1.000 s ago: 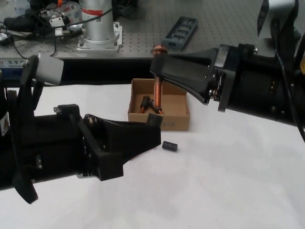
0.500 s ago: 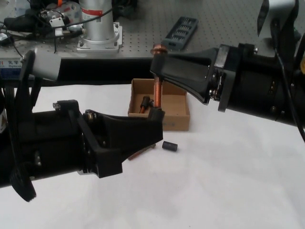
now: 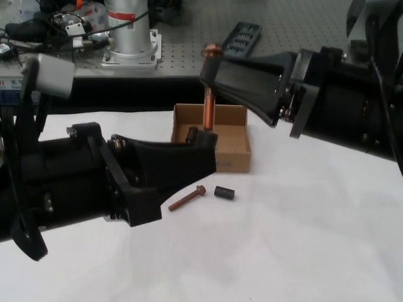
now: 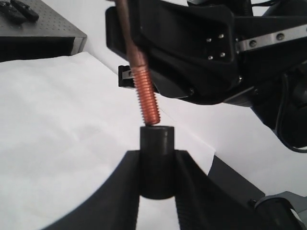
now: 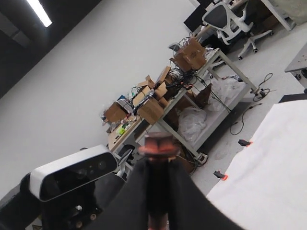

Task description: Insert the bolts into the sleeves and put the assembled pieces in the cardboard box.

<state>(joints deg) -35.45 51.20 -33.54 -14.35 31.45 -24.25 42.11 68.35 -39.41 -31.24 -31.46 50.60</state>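
In the high view I see the right end effector (image 3: 210, 68) clamped on a bolt (image 3: 208, 107) upright above the cardboard box (image 3: 230, 157), with a loose bolt (image 3: 187, 197) and loose sleeve (image 3: 224, 193) on the table (image 3: 302, 239); in the left wrist view, my left end effector (image 4: 156, 160) grips a sleeve (image 4: 156, 143), with the bolt tip at its top; in the right wrist view, the bolt head sits between the fingers (image 5: 132, 191).
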